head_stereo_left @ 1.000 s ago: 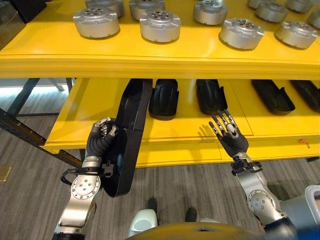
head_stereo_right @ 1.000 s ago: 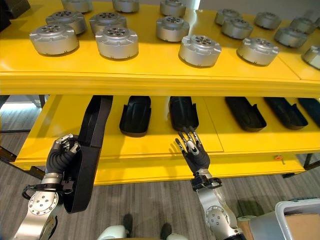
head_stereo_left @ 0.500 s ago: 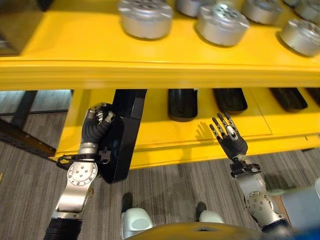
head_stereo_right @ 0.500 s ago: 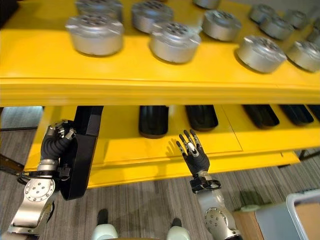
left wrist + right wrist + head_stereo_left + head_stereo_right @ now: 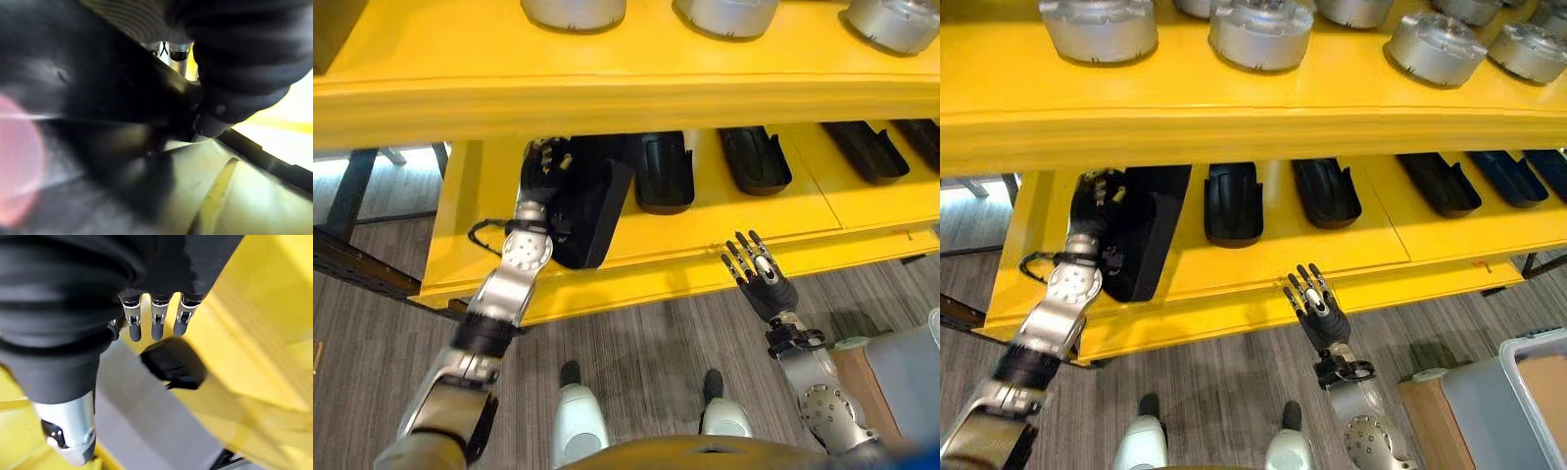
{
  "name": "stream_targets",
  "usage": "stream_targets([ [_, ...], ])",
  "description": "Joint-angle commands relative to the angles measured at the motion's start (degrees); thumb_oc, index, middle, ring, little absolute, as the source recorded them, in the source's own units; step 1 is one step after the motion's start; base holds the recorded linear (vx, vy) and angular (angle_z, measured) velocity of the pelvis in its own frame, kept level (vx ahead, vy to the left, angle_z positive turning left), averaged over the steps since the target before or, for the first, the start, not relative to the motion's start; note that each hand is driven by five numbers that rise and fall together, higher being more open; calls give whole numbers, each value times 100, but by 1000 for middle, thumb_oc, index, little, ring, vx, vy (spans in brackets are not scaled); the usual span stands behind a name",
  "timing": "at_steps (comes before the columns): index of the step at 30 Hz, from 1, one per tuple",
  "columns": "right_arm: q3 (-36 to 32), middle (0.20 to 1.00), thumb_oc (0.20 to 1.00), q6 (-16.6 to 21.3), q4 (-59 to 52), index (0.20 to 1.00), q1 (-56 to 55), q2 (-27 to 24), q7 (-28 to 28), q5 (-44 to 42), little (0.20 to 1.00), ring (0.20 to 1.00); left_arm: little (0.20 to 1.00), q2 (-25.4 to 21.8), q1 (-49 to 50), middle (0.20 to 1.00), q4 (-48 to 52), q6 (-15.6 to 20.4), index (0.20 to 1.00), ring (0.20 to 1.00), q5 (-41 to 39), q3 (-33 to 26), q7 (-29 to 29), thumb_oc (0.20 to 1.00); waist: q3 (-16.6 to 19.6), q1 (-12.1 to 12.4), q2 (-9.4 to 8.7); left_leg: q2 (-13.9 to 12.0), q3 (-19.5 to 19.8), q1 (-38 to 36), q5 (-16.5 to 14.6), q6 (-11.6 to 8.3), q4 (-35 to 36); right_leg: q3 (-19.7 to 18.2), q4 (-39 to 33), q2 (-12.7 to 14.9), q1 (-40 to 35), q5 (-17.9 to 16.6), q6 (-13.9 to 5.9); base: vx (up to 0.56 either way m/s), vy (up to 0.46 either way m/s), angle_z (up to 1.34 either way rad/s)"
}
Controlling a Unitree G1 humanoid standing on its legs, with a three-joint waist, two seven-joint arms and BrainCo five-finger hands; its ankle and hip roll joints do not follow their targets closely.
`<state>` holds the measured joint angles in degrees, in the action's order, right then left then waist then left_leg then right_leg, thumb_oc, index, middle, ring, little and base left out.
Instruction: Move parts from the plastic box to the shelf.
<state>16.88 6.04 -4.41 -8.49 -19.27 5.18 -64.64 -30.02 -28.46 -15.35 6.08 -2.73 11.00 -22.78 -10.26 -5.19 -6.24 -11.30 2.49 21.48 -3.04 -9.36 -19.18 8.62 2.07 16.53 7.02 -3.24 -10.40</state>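
Yellow shelf carries silver round parts above and black trays below.

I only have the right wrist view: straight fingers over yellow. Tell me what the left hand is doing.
Observer: The left hand is up inside the lower shelf, fingers curled on the edge of a long black part.
Operator: Report how that part sits.
Observer: It is held on its edge, tilted, not flat like the two black parts to its right; its near end is still held above the shelf.
Operator: Locate the box for me.
Observer: A grey plastic box stands at the robot's right, behind the open right hand.
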Motion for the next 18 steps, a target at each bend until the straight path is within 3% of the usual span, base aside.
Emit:
stream_targets([
  [1, -4, 1000, 1000, 132, -322, 1000, 357, -101, 107, -248, 1000, 1000, 200, -273, -1031, 200, -325, 179, 200, 200, -174, -21, -513, 200, -362, 78, 43, -82, -292, -260, 132, 153, 137, -103, 607, 461, -21, 217, -241, -99, -11, -9],
  [7, 241, 1000, 1000, 139, -320, 1000, 500, -78, 56, -356, 1000, 1000, 200, -350, -1540, 200, -967, 201, 200, 200, -729, -215, -871, 200, -571, 61, 57, -131, -202, 63, 165, 145, -61, -157, 1006, 397, 421, 313, -199, -78, -9, -2],
  [18, 465, 1000, 1000, 82, -361, 1000, 505, -214, 46, -461, 1000, 1000, 200, -648, -1746, 200, -1067, 188, 200, 200, -1223, -758, -1300, 200, -692, 91, 75, -170, 48, 588, 134, 62, -437, -241, 1755, 312, 994, 645, -79, -55, -9, 3],
])
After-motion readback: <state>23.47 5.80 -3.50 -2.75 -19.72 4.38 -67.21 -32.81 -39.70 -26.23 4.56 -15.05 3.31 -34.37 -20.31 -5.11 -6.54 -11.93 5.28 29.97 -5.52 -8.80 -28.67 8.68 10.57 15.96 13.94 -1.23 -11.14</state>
